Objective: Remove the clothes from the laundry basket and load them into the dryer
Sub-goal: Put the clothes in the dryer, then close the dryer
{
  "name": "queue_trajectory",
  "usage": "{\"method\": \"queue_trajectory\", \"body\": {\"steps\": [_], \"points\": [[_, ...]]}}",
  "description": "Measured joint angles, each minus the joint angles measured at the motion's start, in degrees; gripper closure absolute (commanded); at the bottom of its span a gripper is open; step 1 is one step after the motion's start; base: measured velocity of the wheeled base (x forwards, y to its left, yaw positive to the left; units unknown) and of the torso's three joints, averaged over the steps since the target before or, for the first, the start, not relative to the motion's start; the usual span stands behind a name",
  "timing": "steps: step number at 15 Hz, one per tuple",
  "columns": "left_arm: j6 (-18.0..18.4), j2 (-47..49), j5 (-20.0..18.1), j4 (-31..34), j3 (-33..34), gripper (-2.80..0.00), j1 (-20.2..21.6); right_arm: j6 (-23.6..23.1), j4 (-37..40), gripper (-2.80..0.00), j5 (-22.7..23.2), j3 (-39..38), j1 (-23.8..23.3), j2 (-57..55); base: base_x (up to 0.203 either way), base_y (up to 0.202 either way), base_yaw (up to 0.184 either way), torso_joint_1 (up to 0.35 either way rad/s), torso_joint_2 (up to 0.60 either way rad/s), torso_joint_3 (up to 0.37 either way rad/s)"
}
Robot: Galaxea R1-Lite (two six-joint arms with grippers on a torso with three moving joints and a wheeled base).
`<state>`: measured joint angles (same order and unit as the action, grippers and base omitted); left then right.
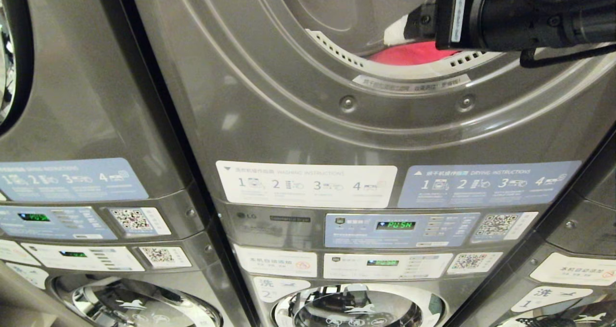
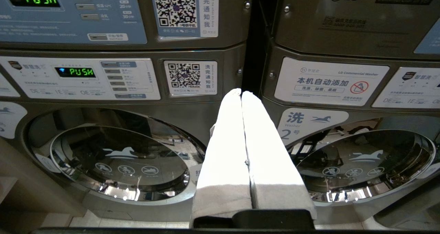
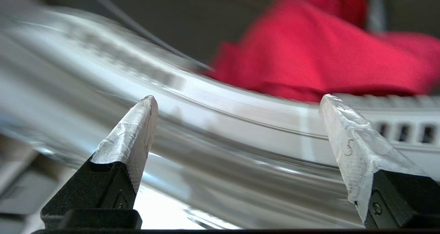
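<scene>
Dryer (image 1: 269, 106) front is smooth, glossy grey metal; red garment (image 3: 319, 58) soft matt cloth; washer doors (image 2: 120, 158) shiny chrome.

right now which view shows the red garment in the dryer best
The right wrist view: the red garment fills much of the picture, lying just inside the dryer opening's rim, beyond the open right end effector. The head view shows only a red sliver under the arm. The left wrist view shows none of it.

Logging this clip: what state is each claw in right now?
Left claw: shut, holding nothing, parked facing the washers.
Right claw: open, empty, at the dryer opening's rim; red garment lies inside.
</scene>
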<state>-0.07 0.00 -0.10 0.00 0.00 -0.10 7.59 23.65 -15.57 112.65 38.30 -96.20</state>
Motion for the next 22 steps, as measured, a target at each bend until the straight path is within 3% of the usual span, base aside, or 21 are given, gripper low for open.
{"method": "queue_trajectory", "body": {"steps": [4,5,9,11,12,16,17,20,22], "points": [[0.0,0.0,0.0,0.0,0.0,0.00,0.0,0.3,-4.2,-2.80,0.7,-2.2,4.5,5.1,0.000,0.000,0.000,0.000,0.00,0.000],[0.0,0.0,0.0,0.0,0.0,0.00,0.0,0.3,-4.3,0.00,1.0,-4.7,5.4,7.0,0.000,0.000,0.000,0.000,0.00,0.000],[0.0,0.0,0.0,0.0,0.0,0.00,0.0,0.3,-4.3,0.00,1.4,-22.5,6.2,18.7,0.000,0.000,0.000,0.000,0.00,0.000],[0.0,0.0,0.0,0.0,0.0,0.00,0.0,0.1,-4.3,0.00,2.1,-34.5,3.6,26.8,0.000,0.000,0.000,0.000,0.00,0.000],[0.0,0.0,0.0,0.0,0.0,0.00,0.0,-0.1,-4.2,0.00,3.4,-40.5,0.5,31.5,0.000,0.000,0.000,0.000,0.00,0.000],[0.0,0.0,0.0,0.0,0.0,0.00,0.0,-2.7,-3.3,0.00,13.9,-63.0,-22.0,51.9,0.000,0.000,0.000,0.000,0.00,0.000],[0.0,0.0,0.0,0.0,0.0,0.00,0.0,-3.5,-3.1,0.00,15.6,-68.8,-25.5,57.1,0.000,0.000,0.000,0.000,0.00,0.000],[0.0,0.0,0.0,0.0,0.0,0.00,0.0,-7.4,-5.1,0.00,13.2,-87.4,-30.9,70.3,0.000,0.000,0.000,0.000,0.00,0.000],[0.0,0.0,0.0,0.0,0.0,0.00,0.0,-9.4,-12.8,0.00,11.0,-100.2,-32.1,75.1,0.000,0.000,0.000,0.000,0.00,0.000]]}}
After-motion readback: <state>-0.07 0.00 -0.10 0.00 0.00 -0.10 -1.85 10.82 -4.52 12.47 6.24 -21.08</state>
